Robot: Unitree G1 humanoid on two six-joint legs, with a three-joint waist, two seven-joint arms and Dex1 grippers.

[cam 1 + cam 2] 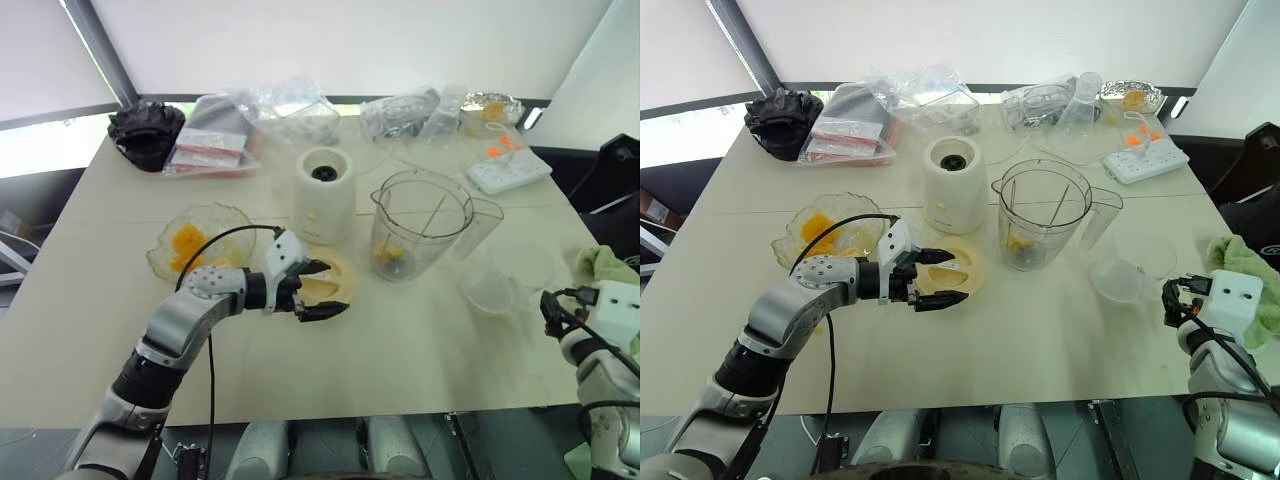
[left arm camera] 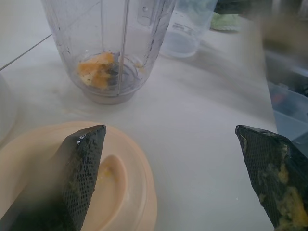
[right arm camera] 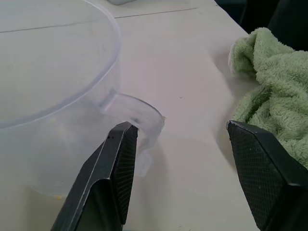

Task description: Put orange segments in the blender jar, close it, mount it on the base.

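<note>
Your left gripper (image 1: 322,290) is spread wide around the cream lid (image 1: 335,281), likely to grab it, since orange segments (image 1: 391,258) already sit in the blender jar (image 1: 421,222). Your right gripper (image 3: 185,173) is apart, holding nothing.

Counts on the bench (image 1: 420,350):
- 1 blender jar (image 1: 420,225), with orange segments (image 2: 96,71) in the bottom; they're clumped, can't count them.
- 1 base (image 1: 324,195).
- 1 cream lid (image 1: 335,285).
- 1 scalloped glass bowl, with fruit pieces.
- 1 small clear cup (image 1: 492,290).
- 1 white power strip.
- 1 green towel (image 3: 269,91).
- 1 black bundle (image 1: 147,130).
- Clear plastic bags (image 1: 290,110) at the far edge: piled, number unclear.
</note>
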